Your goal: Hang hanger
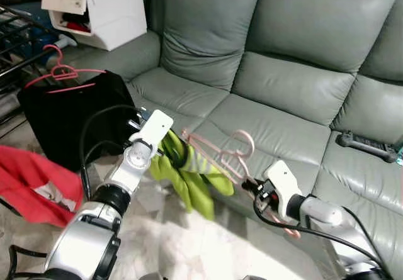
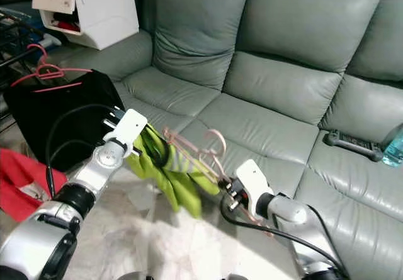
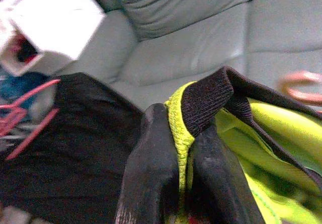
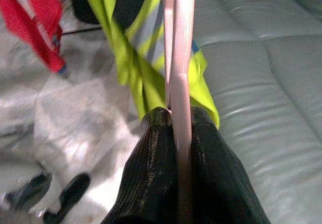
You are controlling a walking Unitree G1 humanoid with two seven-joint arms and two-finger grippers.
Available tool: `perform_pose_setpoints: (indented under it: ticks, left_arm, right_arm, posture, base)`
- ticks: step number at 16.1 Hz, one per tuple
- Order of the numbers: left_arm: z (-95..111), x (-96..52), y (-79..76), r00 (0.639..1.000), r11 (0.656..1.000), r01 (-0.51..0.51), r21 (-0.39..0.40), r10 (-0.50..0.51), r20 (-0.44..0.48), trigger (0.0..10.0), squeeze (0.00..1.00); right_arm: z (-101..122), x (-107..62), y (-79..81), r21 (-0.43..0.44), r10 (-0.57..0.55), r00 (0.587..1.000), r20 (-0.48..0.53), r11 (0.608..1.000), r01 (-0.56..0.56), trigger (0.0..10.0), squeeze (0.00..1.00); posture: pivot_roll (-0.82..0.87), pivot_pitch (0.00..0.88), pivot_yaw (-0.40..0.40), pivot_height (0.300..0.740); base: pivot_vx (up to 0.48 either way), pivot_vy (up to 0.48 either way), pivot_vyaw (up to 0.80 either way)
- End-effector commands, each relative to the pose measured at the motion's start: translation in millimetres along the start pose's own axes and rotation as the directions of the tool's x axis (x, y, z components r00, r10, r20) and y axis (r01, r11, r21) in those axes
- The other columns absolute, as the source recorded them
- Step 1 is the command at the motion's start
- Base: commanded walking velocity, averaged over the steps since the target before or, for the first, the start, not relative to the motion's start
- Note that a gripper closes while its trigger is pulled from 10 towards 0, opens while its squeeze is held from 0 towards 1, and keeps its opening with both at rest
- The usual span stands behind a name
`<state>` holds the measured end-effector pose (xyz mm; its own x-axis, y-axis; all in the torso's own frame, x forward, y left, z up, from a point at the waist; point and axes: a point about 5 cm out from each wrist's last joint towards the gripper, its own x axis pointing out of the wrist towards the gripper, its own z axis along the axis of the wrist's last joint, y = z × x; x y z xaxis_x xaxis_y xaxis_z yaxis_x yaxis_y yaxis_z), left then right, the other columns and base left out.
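hanger above sofa edge

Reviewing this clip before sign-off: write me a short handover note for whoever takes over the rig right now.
Left gripper: shut on the collar of the yellow-green garment, held up in front of the grey sofa.
Right gripper: shut on the pink hanger, which reaches toward the garment.
Done: both items are picked up and brought together; whether the hanger is seated inside the garment cannot be told.
Left: finish seating it, then hang it. A dark rack stands on the robot's left, beside a black garment on a red hanger.
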<state>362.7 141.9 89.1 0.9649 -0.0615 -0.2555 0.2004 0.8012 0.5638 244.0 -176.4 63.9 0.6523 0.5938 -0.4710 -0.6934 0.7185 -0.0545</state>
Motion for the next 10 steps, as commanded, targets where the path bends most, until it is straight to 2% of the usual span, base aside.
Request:
perform_pose_setpoints:
  ticks: [1, 4, 5, 8, 10]
  left_arm:
    - [3, 3.4, 17.2, 0.998, 0.997, -0.069, 0.020, 0.069, 0.010, 10.0, 0.00]
    - [7, 5.3, 21.2, 0.997, 0.997, -0.080, 0.014, 0.080, 0.024, 10.0, 0.00]
    - [12, 5.9, 21.9, 0.994, 0.996, -0.090, 0.015, 0.089, 0.056, 10.0, 0.00]
    - [11, 6.7, 19.0, 0.995, 0.996, -0.090, 0.020, 0.088, 0.053, 10.0, 0.00]
    - [13, 6.6, 17.1, 0.995, 0.997, -0.082, 0.013, 0.081, 0.064, 10.0, 0.00]
  right_arm:
    - [4, -0.9, 3.9, -0.010, 0.042, 0.999, -0.005, 0.999, -0.042, 10.0, 0.00]
    - [5, -2.8, 5.9, -0.002, 0.082, 0.996, -0.017, 0.997, -0.082, 10.0, 0.00]
    - [8, -2.6, 8.2, -0.025, 0.109, 0.994, -0.008, 0.994, -0.109, 10.0, 0.00]
    - [26, 0.0, 9.0, -0.034, 0.107, 0.990, 0.095, 0.994, -0.104, 10.0, 0.00]
    - [26, 0.3, 10.1, -0.029, 0.117, 0.989, 0.091, 0.993, -0.115, 10.0, 0.00]
  posture:
    - [-0.09, 0.000, 0.060, 0.740]
    - [-0.09, 0.000, 0.059, 0.740]
    - [-0.09, 0.000, 0.058, 0.740]
    - [-0.09, 0.000, 0.059, 0.740]
    - [-0.09, 0.000, 0.059, 0.740]
  base:
    - [0.000, 0.000, 0.00]
    - [0.000, 0.000, 0.00]
    - [0.000, 0.000, 0.00]
    - [0.000, 0.000, 0.00]
    - [0.000, 0.000, 0.00]
